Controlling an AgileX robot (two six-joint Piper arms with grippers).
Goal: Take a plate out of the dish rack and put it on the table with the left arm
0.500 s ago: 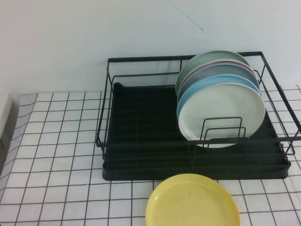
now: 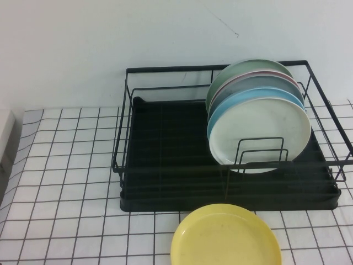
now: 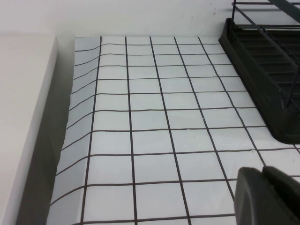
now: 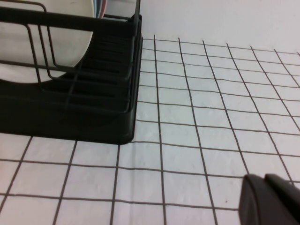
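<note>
While neither arm showed in the high view, the plate stood on edge at the front of a stack in the right end of the rack, propped between upright wire dividers and leaning on a blue plate behind. That upright slotting left its rim exposed, which should suit an edge grasp. A yellow plate lay flat on the counter just before the rack.

Left pincer: low over bare counter off the rack's left end, well apart from the plate; fingers close together, gripping nothing. Right pincer: over counter beyond the rack's right end, likewise together and empty, apparently parked.

Judgement: reach not yet begun.
</note>
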